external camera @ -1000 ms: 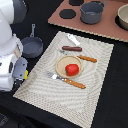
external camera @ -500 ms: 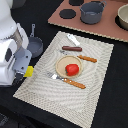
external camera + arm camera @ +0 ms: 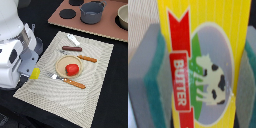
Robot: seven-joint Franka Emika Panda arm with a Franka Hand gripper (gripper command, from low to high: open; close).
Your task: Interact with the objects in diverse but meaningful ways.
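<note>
In the wrist view a yellow box labelled BUTTER, with a cow picture, fills the frame. It sits between my grey and green pads. My gripper is shut on this yellow box at the placemat's edge on the exterior view's left. A red tomato rests on a small tan plate. Behind the plate lies a brown sausage, with a white utensil beyond it. A grey pot stands on the brown board at the back.
An orange-handled knife and an orange-handled fork flank the plate on the woven placemat. The brown stove board holds dark burner discs and a second pot on the exterior view's right. The white arm body fills that view's left.
The arm has risen and shifted at the placemat's edge, and the yellow box shows more plainly beneath the gripper. The items on the mat have not moved.
</note>
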